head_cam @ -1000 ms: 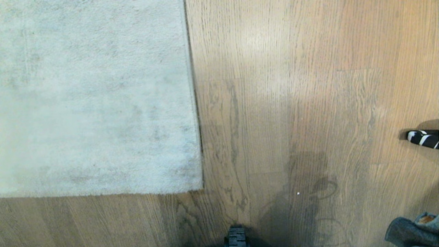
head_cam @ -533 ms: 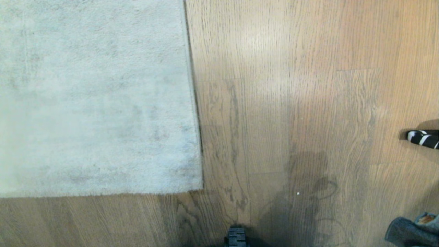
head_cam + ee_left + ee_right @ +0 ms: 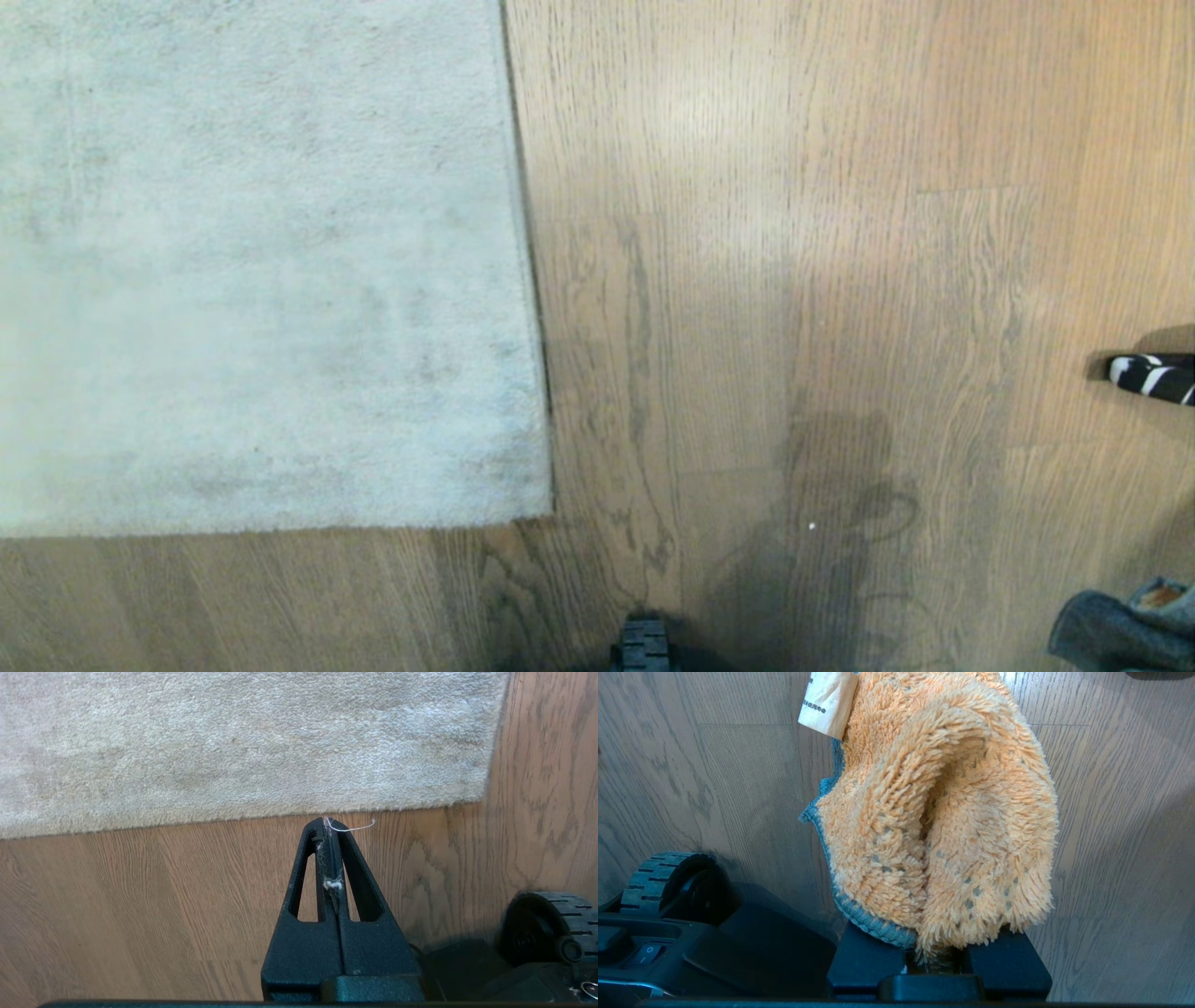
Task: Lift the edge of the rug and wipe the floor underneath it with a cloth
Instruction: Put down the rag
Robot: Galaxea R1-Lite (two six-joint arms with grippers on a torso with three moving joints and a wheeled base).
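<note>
The pale grey rug (image 3: 261, 280) lies flat on the left of the head view, its straight rug edge (image 3: 530, 280) running down to a square corner (image 3: 547, 511). Light brown wood-grain floor (image 3: 747, 280) fills the remainder. In the left wrist view my left gripper (image 3: 328, 823) is shut, with only lint and a thread caught in its tips, over the floor (image 3: 140, 896) just short of the rug edge (image 3: 233, 817). My right gripper (image 3: 937, 963) is shut on the cloth (image 3: 943, 812), orange face showing with grey trim and a white tag. The cloth (image 3: 1120, 630) also shows at the head view's lower right corner.
A black-and-white striped object (image 3: 1153, 376) lies on the floor at the far right. A black wheel of my base (image 3: 644, 646) sits at the bottom middle of the head view, and a wheel shows in each wrist view (image 3: 546, 924) (image 3: 668, 882).
</note>
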